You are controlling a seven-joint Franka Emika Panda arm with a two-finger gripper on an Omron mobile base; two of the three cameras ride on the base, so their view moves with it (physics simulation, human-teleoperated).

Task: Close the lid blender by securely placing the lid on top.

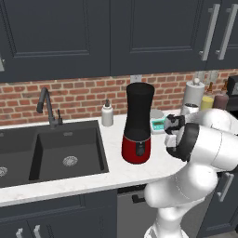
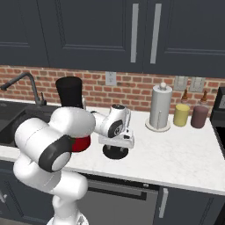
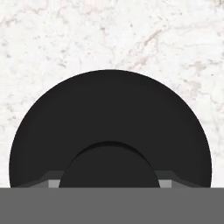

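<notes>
We saw our two-finger claw [image 2: 116, 147] at the centre of the right base view, pointing straight down and clenched on the flat, round, matte black lid [image 2: 115, 152], which lay on the white marbled stone counter [image 2: 176, 154]. In the hand view the lid [image 3: 109, 113] filled the lower middle of the frame, its raised centre between the fingertips. To the left of the claw in that base view, partly behind our white arm, stood the tall blender [image 2: 70, 94] with its black cylindrical jar and glossy red base. In the left base view the blender [image 1: 138, 123] stood at centre frame, beside a small white soap bottle [image 1: 107, 114] and a dark sink [image 1: 51, 151].
</notes>
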